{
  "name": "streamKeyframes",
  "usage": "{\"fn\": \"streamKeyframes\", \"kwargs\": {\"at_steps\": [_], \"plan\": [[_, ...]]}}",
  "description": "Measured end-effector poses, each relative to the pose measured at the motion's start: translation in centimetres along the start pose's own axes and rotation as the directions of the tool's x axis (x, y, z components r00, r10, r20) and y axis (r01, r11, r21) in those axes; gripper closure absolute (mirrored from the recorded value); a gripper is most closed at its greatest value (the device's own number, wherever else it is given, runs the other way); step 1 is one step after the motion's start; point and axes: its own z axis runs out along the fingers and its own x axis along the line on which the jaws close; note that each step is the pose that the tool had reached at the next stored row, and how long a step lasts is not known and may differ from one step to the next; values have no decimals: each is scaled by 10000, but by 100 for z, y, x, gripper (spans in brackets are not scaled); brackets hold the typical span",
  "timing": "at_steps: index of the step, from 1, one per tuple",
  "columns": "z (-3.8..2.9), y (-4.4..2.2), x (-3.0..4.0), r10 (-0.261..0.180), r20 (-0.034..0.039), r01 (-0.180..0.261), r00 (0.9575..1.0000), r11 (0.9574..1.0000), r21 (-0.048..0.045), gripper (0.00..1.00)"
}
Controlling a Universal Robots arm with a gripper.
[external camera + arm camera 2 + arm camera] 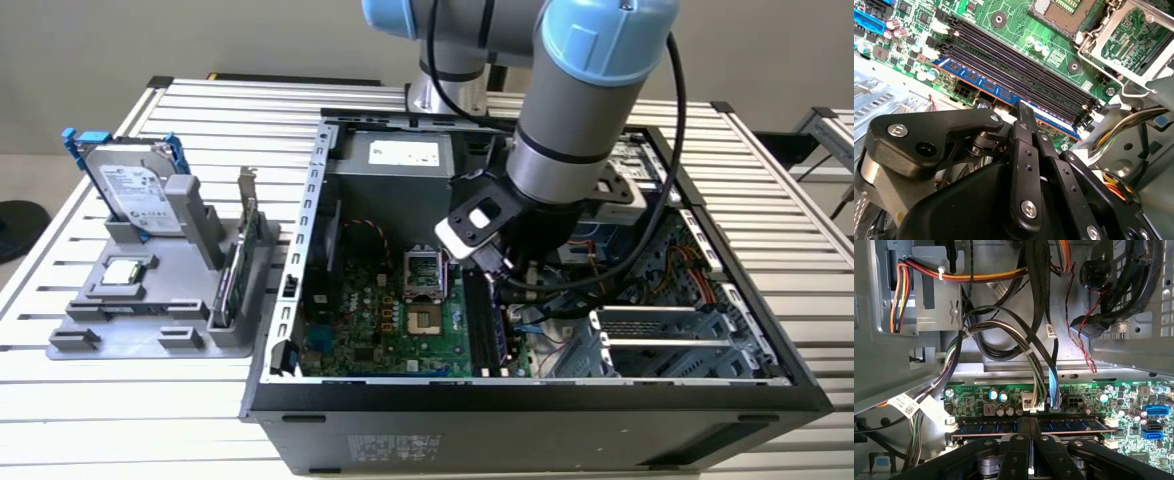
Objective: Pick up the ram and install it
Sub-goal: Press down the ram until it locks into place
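The ram (979, 80) is a blue stick with black chips. It stands in the motherboard slot closest to the board's edge, beside the empty black slots (1019, 57). The first wrist view shows the ram (989, 426) side-on, under a tangle of cables. My gripper (1026, 107) is shut, its black fingers pressed together with the tips resting on the middle of the stick's top edge. In the first wrist view the gripper (1029, 422) hides the stick's centre. From outside, my gripper (514, 295) reaches down inside the open computer case (300, 250) over the ram (503, 330).
Cable bundles (1004, 330) hang just beyond the slot, and a metal drive cage (667, 335) lies on the exterior view's right. The processor socket (424, 270) lies beside the slots. On the exterior view's left, a grey tray (80, 340) holds a hard drive (134, 185), a silver chip (123, 270) and an upright card (234, 270).
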Motion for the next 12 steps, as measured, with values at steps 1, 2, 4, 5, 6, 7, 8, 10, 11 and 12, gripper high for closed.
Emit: {"fn": "streamKeyframes", "kwargs": {"at_steps": [1, 2, 4, 5, 6, 7, 8, 10, 11, 12], "plan": [[5, -1, 0, 0, -1, 0, 10000, 10000, 0, 100], [10, -2, 1, 0, -2, 0, 10000, 10000, -1, 100], [19, -5, 1, 0, -2, 0, 10000, 10000, 0, 100], [27, -6, 2, 0, -5, 0, 10000, 10000, -1, 100], [36, -8, 1, 0, -2, 0, 10000, 10000, -1, 100], [42, -9, 1, -1, 1, 1, 10000, 10000, 0, 100], [49, -10, 1, -1, 2, 1, 10000, 10000, 0, 100], [55, -11, 1, 0, 0, 0, 10000, 10000, 0, 100], [55, -11, 2, 0, -1, 0, 10000, 10000, -1, 100], [56, -11, 3, 0, -2, 0, 10000, 10000, 0, 100]]}}
